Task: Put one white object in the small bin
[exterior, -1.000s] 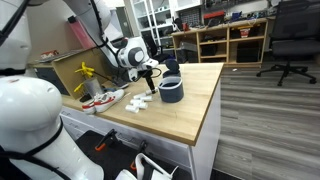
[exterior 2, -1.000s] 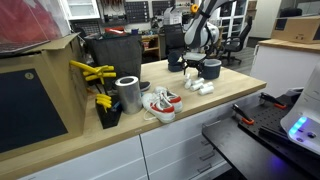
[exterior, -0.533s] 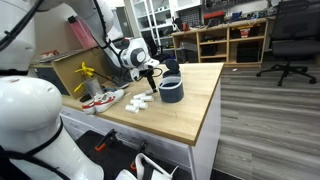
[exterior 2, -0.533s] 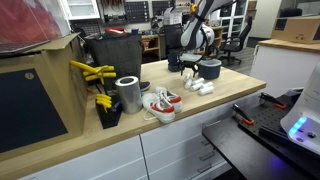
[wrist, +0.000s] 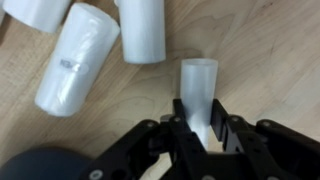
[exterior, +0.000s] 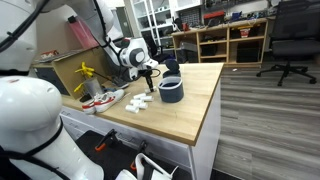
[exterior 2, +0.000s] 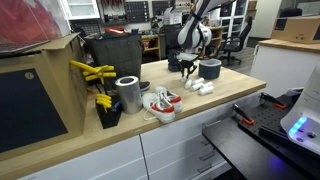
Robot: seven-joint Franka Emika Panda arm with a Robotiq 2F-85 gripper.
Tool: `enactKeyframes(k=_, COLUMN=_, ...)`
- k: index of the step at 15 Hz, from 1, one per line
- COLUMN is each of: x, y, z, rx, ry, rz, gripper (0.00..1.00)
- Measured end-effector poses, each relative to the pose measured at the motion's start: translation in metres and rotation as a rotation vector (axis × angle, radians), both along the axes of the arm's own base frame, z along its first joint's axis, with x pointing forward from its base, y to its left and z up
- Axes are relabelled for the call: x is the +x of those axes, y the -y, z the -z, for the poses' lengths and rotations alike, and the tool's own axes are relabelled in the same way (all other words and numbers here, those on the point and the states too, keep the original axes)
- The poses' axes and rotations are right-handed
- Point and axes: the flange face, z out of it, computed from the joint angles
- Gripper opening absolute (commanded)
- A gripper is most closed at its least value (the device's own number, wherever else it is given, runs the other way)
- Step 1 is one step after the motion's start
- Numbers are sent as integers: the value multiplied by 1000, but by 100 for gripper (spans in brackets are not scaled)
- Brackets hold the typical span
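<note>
Several white tube-shaped objects lie on the wooden table top. In the wrist view my gripper (wrist: 198, 116) is shut on one white object (wrist: 198, 82), with a black finger (wrist: 180, 112) pressed against each side of it. Two more white tubes (wrist: 75, 58) (wrist: 142, 28) lie a little beyond it, and a fourth shows at the top left corner. In both exterior views the gripper (exterior: 150, 83) (exterior 2: 190, 72) is down at the table, over the white objects (exterior: 138, 102) (exterior 2: 200, 87). The small bin (exterior: 171, 91) (exterior 2: 210, 68), dark with a pale rim, stands right beside them.
A pair of red-and-white shoes (exterior 2: 160, 103), a metal can (exterior 2: 128, 93), yellow-handled tools (exterior 2: 92, 72) and a black crate (exterior 2: 115, 52) fill the other part of the table. The table's front edge (exterior: 205, 125) is near the bin. An office chair (exterior: 290, 40) stands on the floor beyond.
The gripper's fingers have closed onto the white object. The arm has hardly moved, and the bin and the other white objects lie as before.
</note>
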Motion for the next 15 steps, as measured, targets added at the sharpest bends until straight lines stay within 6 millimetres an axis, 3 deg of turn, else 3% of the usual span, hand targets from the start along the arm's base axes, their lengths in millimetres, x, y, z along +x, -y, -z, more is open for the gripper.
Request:
enactKeyframes(k=7, x=3, y=21, z=-10, rx=19, ry=-2, rz=57, gripper=7)
enactKeyframes(k=10, x=7, y=17, z=-47, rx=44, ry=32, rz=57, gripper=7)
enactKeyframes(k=15, x=0, y=9, z=-136, rx=94, ry=71, rz=39, gripper=7)
